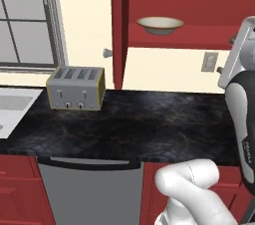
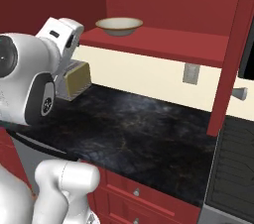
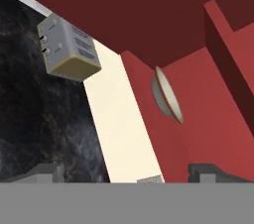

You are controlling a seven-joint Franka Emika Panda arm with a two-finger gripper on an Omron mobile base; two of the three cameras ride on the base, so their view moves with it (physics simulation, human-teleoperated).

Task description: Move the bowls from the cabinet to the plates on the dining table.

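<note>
We see the cream-white bowl (image 1: pixel 160 25) sitting upright on the lower shelf of the dark red wall cabinet (image 1: pixel 189 0), its mouth facing up and its tan rim level. Being round, it has no long axis to speak of. In the hand view the same bowl (image 3: pixel 166 94) appears rolled onto its side, its rim running up and down the picture — that is the camera's tilt, not the bowl's.

The bowl stands back from the front edge of the shelf, with bare red shelf to its right and left. An open cabinet door (image 1: pixel 117 25) hangs edge-on just left of the bowl in the left base view, its small silver knob (image 1: pixel 107 53) pointing left. In the right base view another open door (image 2: pixel 233 54) stands well to the right of the bowl (image 2: pixel 119 26).

The gripper (image 3: pixel 131 174) has its dark fingertips (image 3: pixel 47 172) spread wide apart with nothing between them — released, and well short of the bowl.

Below the cabinet runs a black marbled counter (image 1: pixel 139 124) over red base cabinets. A silver toaster (image 1: pixel 76 87) sits at its far left against the cream wall, beside a window (image 1: pixel 25 20). A grey wall outlet (image 1: pixel 209 61) sits under the shelf. The stretch of counter between toaster and outlet is bare.
</note>
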